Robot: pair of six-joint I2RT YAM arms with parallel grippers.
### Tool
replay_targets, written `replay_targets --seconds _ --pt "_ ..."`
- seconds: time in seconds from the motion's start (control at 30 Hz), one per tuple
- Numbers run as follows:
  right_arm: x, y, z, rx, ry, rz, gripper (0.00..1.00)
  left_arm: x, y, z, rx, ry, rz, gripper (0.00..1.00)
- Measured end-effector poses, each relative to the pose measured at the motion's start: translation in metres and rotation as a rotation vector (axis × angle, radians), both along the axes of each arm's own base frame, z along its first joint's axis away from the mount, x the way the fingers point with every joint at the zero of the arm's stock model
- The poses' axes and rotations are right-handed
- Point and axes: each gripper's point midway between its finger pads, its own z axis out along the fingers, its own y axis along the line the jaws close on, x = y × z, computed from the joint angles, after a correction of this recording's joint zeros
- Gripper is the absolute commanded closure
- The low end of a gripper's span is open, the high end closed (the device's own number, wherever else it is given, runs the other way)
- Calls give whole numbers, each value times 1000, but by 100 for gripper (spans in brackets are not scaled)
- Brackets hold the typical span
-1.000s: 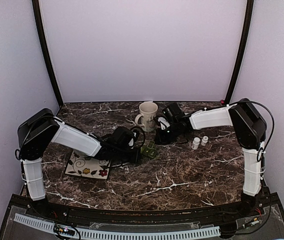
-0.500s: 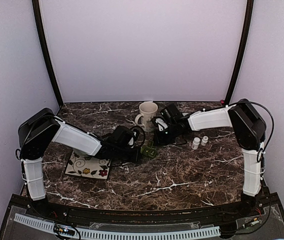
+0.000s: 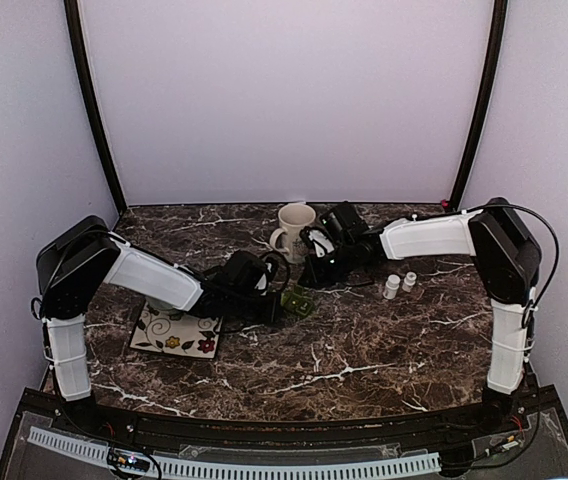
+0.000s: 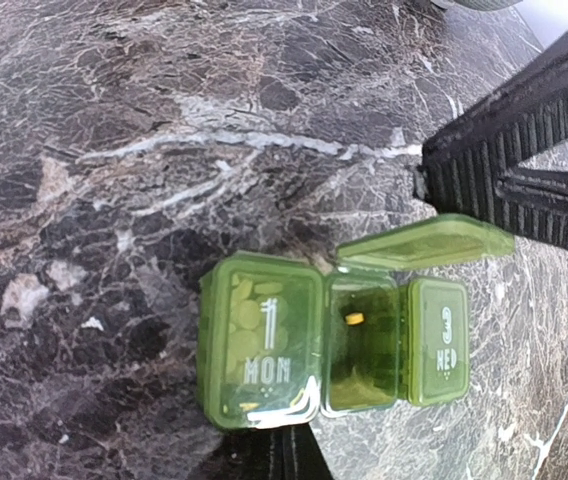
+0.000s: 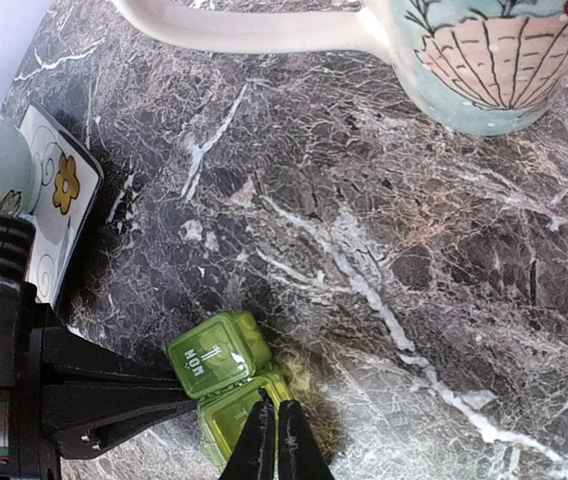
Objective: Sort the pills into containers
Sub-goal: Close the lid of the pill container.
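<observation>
Fingers of the right gripper [image 5: 270, 440] are pressing together above the box [image 4: 264, 352]; those of the left gripper [image 5: 176, 398] are pressing together beside "1 MON"; the middle cell is gaping, holding a yellow pill [image 4: 354, 318]; "3 WED" is lying closed; the box is sitting on the table [image 3: 364, 350] near the mug [image 3: 295, 231].

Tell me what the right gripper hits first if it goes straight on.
Probably the green pill box, near its open middle compartment; the right gripper is shut close by it, depth unclear.
</observation>
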Motion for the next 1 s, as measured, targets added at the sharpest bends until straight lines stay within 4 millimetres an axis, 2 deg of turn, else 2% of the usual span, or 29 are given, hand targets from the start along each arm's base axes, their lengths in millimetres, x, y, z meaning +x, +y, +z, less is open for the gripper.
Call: replay_targets --seconds 0.37,0.6,1.0 --pt "-11 8 -1 1 1 40 97 1 1 0 0 0 3 100" --pt "-21 14 -2 4 12 67 92 2 1 0 0 0 4 100" --pt "-31 9 -11 -57 17 93 83 2 2 0 -1 0 5 100"
